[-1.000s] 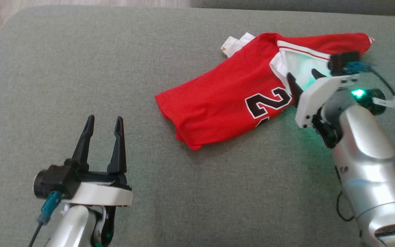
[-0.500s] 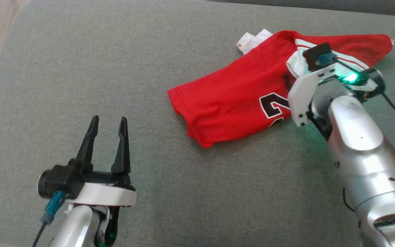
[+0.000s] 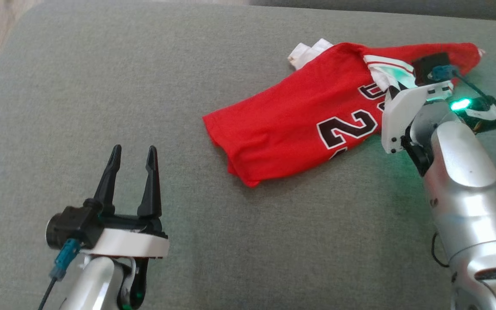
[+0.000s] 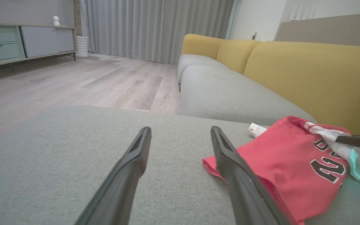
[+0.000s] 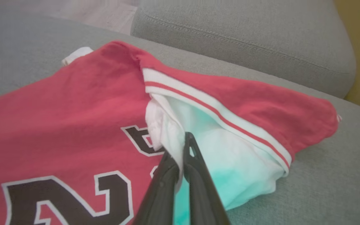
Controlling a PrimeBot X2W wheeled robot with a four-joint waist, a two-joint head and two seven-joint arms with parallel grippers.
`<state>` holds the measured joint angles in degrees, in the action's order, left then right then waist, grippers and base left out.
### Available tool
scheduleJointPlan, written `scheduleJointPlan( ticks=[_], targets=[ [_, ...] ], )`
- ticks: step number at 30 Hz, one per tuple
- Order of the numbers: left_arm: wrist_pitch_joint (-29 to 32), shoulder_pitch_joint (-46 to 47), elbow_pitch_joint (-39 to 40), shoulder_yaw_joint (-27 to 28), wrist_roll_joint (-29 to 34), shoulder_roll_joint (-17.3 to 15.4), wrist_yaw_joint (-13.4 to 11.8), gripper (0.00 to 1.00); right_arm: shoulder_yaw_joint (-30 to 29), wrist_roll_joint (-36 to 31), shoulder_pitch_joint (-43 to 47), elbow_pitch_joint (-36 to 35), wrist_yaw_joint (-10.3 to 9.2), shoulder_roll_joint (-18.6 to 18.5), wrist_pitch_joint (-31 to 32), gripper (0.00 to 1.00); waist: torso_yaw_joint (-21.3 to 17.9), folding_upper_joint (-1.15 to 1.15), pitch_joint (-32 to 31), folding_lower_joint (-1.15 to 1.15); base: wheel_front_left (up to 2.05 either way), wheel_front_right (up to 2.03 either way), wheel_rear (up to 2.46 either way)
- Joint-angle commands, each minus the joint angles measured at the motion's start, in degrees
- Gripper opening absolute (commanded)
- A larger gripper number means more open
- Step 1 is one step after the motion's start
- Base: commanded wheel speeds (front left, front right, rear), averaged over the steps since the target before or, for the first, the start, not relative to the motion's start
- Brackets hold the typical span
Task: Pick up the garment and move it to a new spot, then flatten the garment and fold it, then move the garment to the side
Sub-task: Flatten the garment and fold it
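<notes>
Whereas it gaped before, right end effector (image 5: 181,147) now pinches the garment (image 3: 282,125), left end effector (image 3: 134,150) staying wide.

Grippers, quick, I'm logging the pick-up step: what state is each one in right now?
Left gripper: open, holding nothing, apart from the shirt.
Right gripper: closed on the shirt's white fabric near the striped trim.

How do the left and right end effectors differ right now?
The left end effector is open, holding nothing; the right end effector is shut, pinching white fabric of the garment. Left sits over bare grey cushion, apart from the garment; right is at it. Both have two long dark fingers.
</notes>
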<state>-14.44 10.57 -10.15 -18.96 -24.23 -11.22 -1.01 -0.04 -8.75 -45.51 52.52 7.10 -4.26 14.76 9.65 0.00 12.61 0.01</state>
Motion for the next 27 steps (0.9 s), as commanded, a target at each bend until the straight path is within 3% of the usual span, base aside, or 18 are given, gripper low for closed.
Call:
scheduleJointPlan(
  ticks=[1,6,11,16,19,22,23,24,27],
  targets=[
    [-0.5,2.1,1.5,2.2,0.0,-0.8,0.1,1.0,1.3,0.9,-1.3,-1.9,0.39,1.3,-0.7,0.0,-0.6,0.0,-0.6,-0.01,0.0,0.0,0.0],
    [-0.5,0.6,1.3,2.9,-0.1,-1.2,-0.1,1.0,7.8,6.2,2.8,-6.7,0.39,0.1,2.3,0.0,-2.8,0.0,-3.2,-0.01,0.0,0.0,0.0],
    [-0.5,-1.9,1.9,4.3,-0.6,-2.0,-0.7,1.0,15.7,12.3,13.5,-24.0,0.39,-9.1,14.3,0.0,-6.1,0.0,-5.4,-0.01,0.0,0.0,0.0],
    [-0.6,-3.5,3.1,5.7,-1.0,-2.7,-1.4,1.0,13.8,18.0,29.2,-48.7,0.39,-18.6,30.3,0.0,-9.0,0.0,-6.1,-0.01,0.0,0.0,0.0],
    [-0.6,-3.9,4.0,6.3,-1.0,-3.1,-1.8,1.0,10.7,20.1,38.6,-59.8,0.39,-20.0,38.0,0.0,-10.0,0.0,-6.0,-0.01,0.0,0.0,0.0],
    [-0.6,-4.1,4.7,6.7,-1.0,-3.4,-2.0,1.0,8.4,20.7,45.7,-66.2,0.39,-19.3,41.7,0.0,-10.7,0.0,-5.8,-0.01,0.0,0.0,0.0],
    [-0.5,-4.1,4.9,6.7,-1.0,-3.5,-2.1,1.0,7.9,21.2,47.6,-67.4,0.39,-18.6,42.2,0.24,-10.8,0.0,-5.8,-0.01,0.0,0.0,0.0],
    [-0.5,-4.1,5.1,6.6,-1.0,-3.5,-2.2,1.0,7.1,21.6,49.0,-68.6,0.39,-17.6,42.2,1.0,-10.8,0.0,-5.8,-0.01,0.0,0.0,0.0],
    [-0.3,-4.3,5.5,6.4,-1.0,-3.5,-2.3,1.0,6.1,23.9,52.2,-71.1,0.39,-14.7,43.0,1.0,-10.8,0.0,-6.0,-0.01,0.0,0.0,0.0]
  ],
)
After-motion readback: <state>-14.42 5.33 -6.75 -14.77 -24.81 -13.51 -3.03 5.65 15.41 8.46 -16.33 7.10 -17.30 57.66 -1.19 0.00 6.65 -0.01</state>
